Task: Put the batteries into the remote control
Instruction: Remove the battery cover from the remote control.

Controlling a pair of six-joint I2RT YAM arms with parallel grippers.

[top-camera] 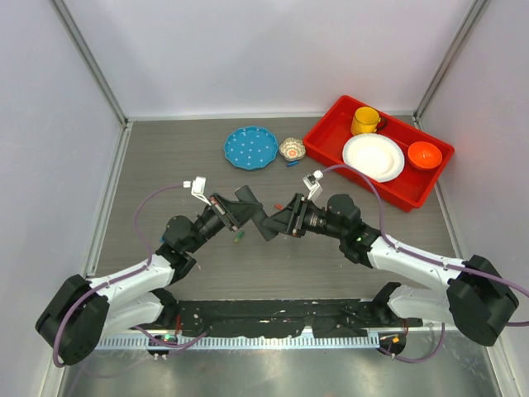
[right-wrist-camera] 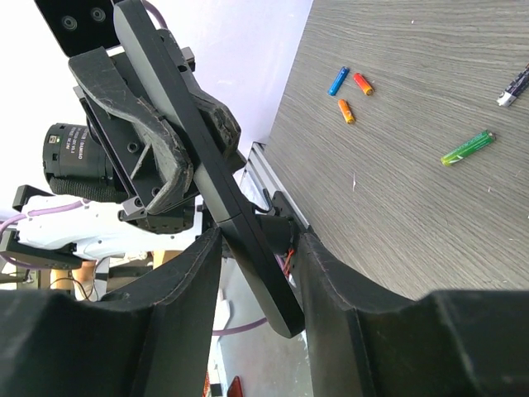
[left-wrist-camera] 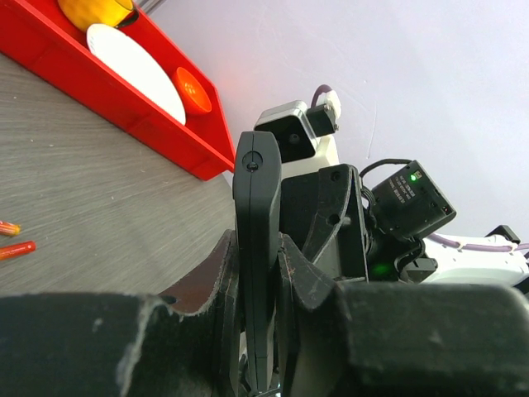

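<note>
The remote control is a slim black bar held above the table between both grippers. My left gripper is shut on it; the left wrist view shows the remote edge-on, clamped between the jaws of my left gripper. My right gripper is open, and its jaws straddle the free end of the remote with a gap on each side around my right gripper's centre. A green battery lies on the table, also in the top view. A dark battery lies at the frame edge.
Small orange, red and blue sticks lie on the table, two also in the left wrist view. A red tray at back right holds a yellow cup, white plate and orange bowl. A blue plate and small bowl stand behind.
</note>
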